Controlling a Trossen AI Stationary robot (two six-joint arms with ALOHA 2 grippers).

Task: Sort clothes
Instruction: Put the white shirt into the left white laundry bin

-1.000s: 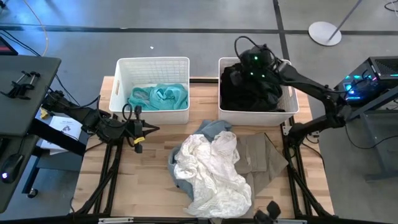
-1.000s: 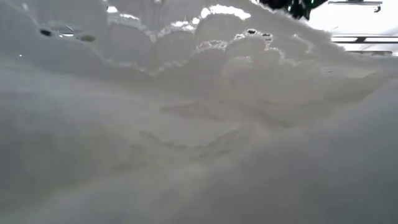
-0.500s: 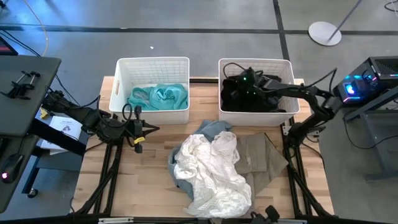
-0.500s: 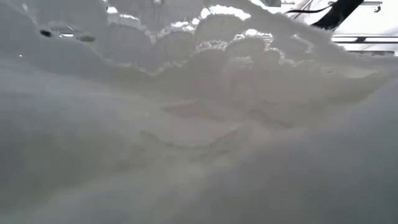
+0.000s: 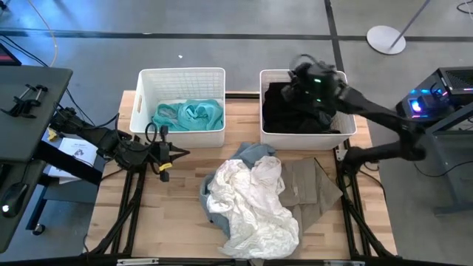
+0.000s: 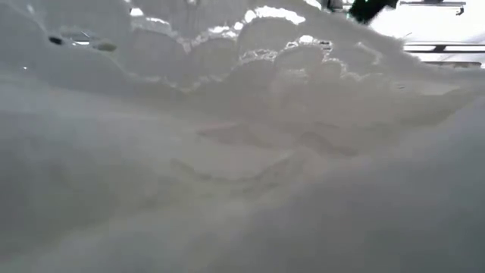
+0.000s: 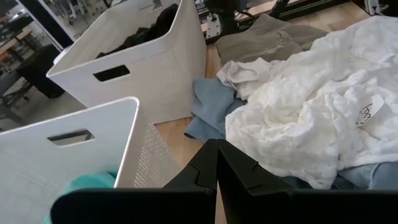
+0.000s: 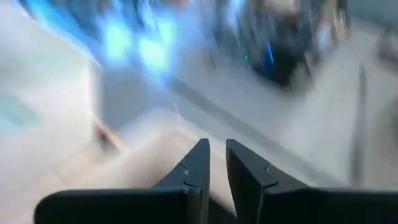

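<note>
A teal garment (image 5: 188, 114) lies in the left white basket (image 5: 181, 74). Black clothes (image 5: 284, 114) fill the right white basket (image 5: 347, 127). On the table lies a heap: a white garment (image 5: 251, 199) on top, light blue denim (image 5: 251, 151) under its far side, and a beige garment (image 5: 310, 185) to its right. My right gripper (image 5: 299, 72) hovers above the right basket's far part; its fingers are almost together and empty in the right wrist view (image 8: 216, 149). My left gripper (image 5: 177, 154) is shut and empty, left of the heap, also in the left wrist view (image 7: 216, 149).
The white garment (image 6: 227, 152) fills the low view. The two baskets stand side by side along the table's far edge. Bare wood shows at the table's near left (image 5: 155, 222). Arm stands and frame legs flank the table on both sides.
My right gripper has dipped into the right basket over the black clothes, then come up and toward the table's far edge, turning as it rose. The black clothes stay in the basket.
</note>
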